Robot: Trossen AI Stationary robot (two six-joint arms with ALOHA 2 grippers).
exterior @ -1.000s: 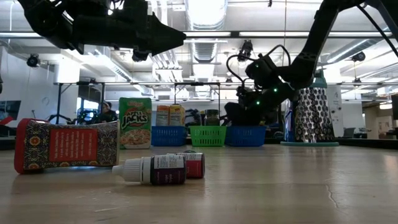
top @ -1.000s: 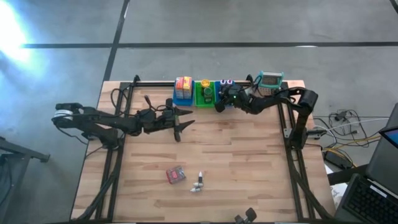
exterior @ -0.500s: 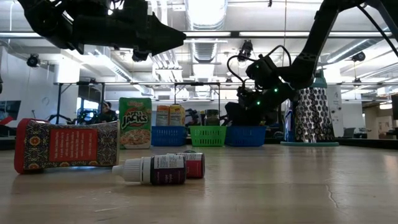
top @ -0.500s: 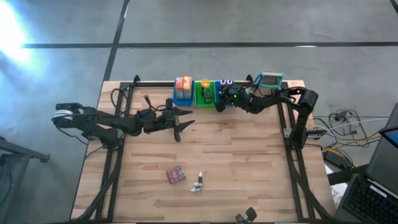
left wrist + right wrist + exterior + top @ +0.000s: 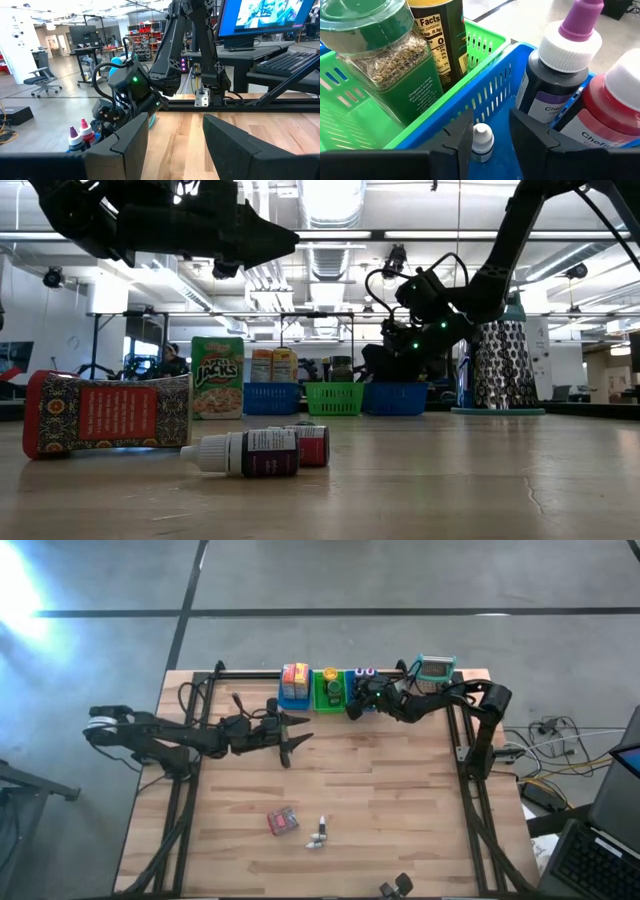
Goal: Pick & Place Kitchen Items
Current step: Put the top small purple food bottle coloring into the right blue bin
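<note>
My right gripper (image 5: pixel 352 705) (image 5: pixel 492 120) reaches slanting down into the blue bin (image 5: pixel 485 95) at the table's far edge, fingers open. A small white-capped bottle (image 5: pixel 482 141) stands in the bin between them, beside a purple-capped bottle (image 5: pixel 555 75) and a red one (image 5: pixel 615 110). The green bin (image 5: pixel 350 120) next to it holds a spice jar (image 5: pixel 380 60). My left gripper (image 5: pixel 297 738) (image 5: pixel 172 145) hangs open above the table's middle with nothing in it. A red packet (image 5: pixel 283 822) and small bottles (image 5: pixel 319 836) lie on the near part of the table. My right gripper has one finger (image 5: pixel 462 135) close against the small bottle's white cap (image 5: pixel 479 134), while a gap shows on the cap's other side. Whether that finger touches the cap, I cannot tell. The bottle stands upright on the bin's floor.
A second blue bin (image 5: pixel 293 690) with a yellow-red box stands left of the green bin. The metal grater (image 5: pixel 435 670) stands at the far right. A cereal box (image 5: pixel 217 377) shows in the low view. Bare wood lies between the bins and the near items.
</note>
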